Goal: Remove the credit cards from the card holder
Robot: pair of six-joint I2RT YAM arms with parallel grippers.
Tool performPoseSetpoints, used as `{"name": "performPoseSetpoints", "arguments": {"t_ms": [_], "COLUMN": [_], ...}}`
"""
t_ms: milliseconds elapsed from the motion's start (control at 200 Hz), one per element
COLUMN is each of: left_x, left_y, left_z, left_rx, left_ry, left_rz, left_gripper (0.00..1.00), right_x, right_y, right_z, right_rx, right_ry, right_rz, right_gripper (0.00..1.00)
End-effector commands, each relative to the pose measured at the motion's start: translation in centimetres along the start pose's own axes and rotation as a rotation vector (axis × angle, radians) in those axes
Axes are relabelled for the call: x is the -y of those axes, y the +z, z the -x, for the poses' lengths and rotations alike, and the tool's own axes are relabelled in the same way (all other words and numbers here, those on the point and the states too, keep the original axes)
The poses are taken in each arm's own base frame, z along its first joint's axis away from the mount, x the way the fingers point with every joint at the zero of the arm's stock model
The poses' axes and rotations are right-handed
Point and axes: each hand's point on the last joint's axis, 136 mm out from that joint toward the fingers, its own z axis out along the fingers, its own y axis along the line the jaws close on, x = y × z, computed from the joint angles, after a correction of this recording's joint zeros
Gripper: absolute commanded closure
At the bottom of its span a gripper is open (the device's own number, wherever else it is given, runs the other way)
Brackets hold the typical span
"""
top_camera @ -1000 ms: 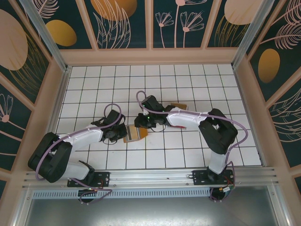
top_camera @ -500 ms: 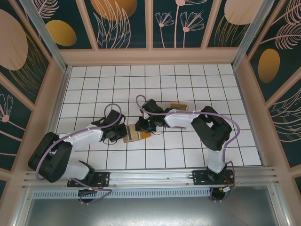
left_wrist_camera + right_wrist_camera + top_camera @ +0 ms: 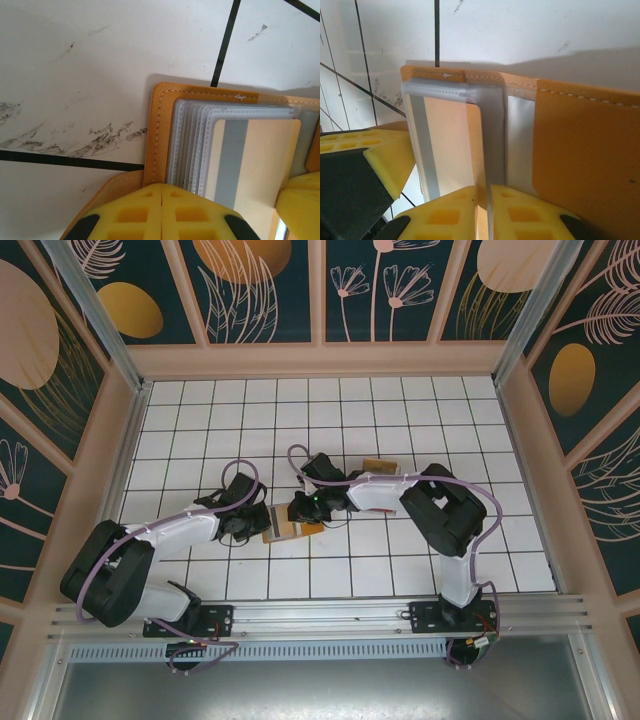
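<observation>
The holder (image 3: 292, 531) lies open on the white tiled counter (image 3: 400, 570), a little left of the middle and nearer the near edge than the far one. Its grey pockets face up, with a peach card (image 3: 250, 165) bearing a grey stripe in the top pocket.

The left tool (image 3: 258, 521) is clenched on the holder's left edge, its yellow fingers (image 3: 130, 215) pressed together over the orange flap. The right tool (image 3: 300, 512) comes in from the other side. Its fingers (image 3: 530, 215) are almost together, pinching the card's edge.
</observation>
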Motion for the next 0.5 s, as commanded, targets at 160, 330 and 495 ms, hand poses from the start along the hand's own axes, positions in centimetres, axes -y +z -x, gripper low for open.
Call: {"name": "performPoseSetpoints", "arguments": {"t_ms": [160, 330, 495], "left_x": [-0.3, -0.6, -1.5], "left_y": [0.7, 0.7, 0.9], "left_z": [-0.9, -1.0, -1.1], "left_rx": [-0.051, -0.055, -0.059], "left_ry": [0.017, 0.016, 0.007], "left_rz": [0.013, 0.025, 0.067], "left_gripper": [0.92, 0.92, 1.0], "right_x": [-0.4, 0.0, 1.1], "right_y": [0.4, 0.1, -0.5], "right_z": [-0.1, -0.2, -0.2], "right_rx": [-0.022, -0.018, 0.0], "right_ry": [0.011, 0.016, 0.034], "right_rz": [0.055, 0.05, 0.018], "right_gripper": [0.84, 1.0, 1.0]}}
